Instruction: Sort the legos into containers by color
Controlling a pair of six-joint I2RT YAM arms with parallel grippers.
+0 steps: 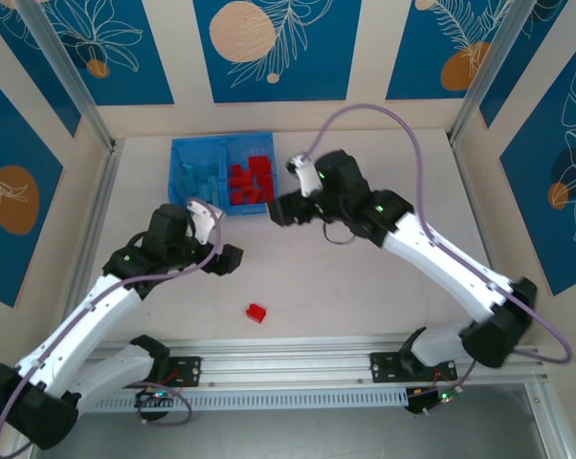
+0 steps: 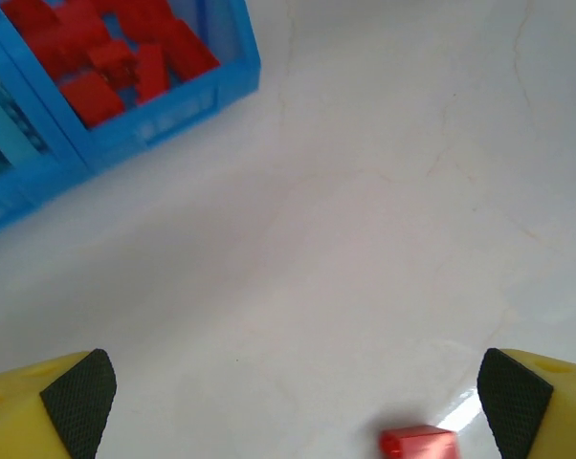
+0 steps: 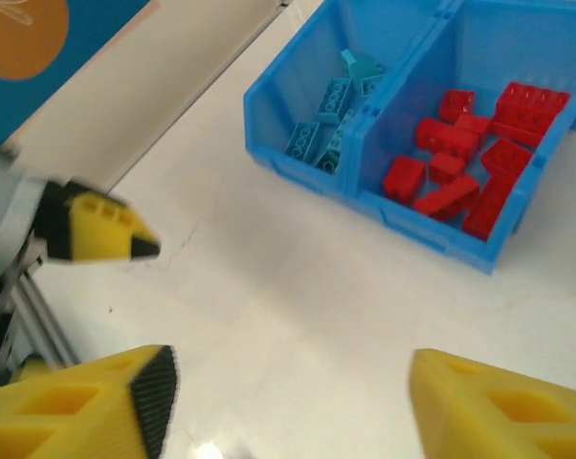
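On the table (image 1: 365, 287), one red lego (image 1: 257, 312)

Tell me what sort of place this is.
Probably a robot lab work cell: left arm and right arm bolted to a metal rail, a white table, boxed in by blue patterned wall panels.

I work in a lab test booth: smooth white table (image 1: 365, 287), blue leaf-printed wall panels (image 1: 298, 57), silver aluminium corner posts (image 1: 66, 76), slotted metal mounting rail (image 1: 288, 368).
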